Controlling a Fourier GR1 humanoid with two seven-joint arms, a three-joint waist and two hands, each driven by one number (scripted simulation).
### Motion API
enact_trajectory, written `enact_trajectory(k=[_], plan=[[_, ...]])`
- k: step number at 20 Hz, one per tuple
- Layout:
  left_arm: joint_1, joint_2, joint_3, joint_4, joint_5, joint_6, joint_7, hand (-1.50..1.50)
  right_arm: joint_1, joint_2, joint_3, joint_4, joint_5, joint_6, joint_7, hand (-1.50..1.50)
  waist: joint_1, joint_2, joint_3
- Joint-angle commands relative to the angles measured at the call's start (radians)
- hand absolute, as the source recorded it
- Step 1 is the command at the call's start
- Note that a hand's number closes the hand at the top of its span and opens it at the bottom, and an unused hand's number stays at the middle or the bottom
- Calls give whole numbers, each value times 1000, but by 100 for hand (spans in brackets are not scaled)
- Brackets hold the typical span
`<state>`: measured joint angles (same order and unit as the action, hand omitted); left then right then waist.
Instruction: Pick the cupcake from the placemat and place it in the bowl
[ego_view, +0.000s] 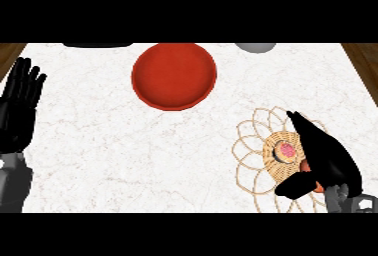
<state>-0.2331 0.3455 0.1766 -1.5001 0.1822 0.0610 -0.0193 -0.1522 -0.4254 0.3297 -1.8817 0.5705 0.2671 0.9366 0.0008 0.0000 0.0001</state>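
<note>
The white counter (111, 150) is carrying a red bowl (174, 75) at its far middle and a woven placemat (255, 150) at the near right. The left hand (18, 107) is resting open at the left edge. The right hand (328, 155) is hovering over the placemat, fingers and thumb closed around a small orange object. The cupcake (286, 150) is sitting at the mat's centre, just beside those fingers.

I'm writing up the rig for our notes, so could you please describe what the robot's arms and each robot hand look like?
The left forearm and right forearm are grey and blocky. The left robot hand and right robot hand are black, each with slender fingers and a thumb. No cables or markings show.
</note>
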Motion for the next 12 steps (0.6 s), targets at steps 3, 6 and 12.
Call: enact_trajectory(k=[3,6,12], plan=[[-8,-38,-5,18,-27,-1,-11,0,57,52,7,45,82,23,-40,-150,-2,0,0],[-5,5,46,-12,9,-45,36,0,17,101,-22,22,87,80,6,-150,0,-1,0],[-4,-16,45,-17,-17,-44,19,0,26,113,-93,219,141,7,-193,-150,0,0,0]])
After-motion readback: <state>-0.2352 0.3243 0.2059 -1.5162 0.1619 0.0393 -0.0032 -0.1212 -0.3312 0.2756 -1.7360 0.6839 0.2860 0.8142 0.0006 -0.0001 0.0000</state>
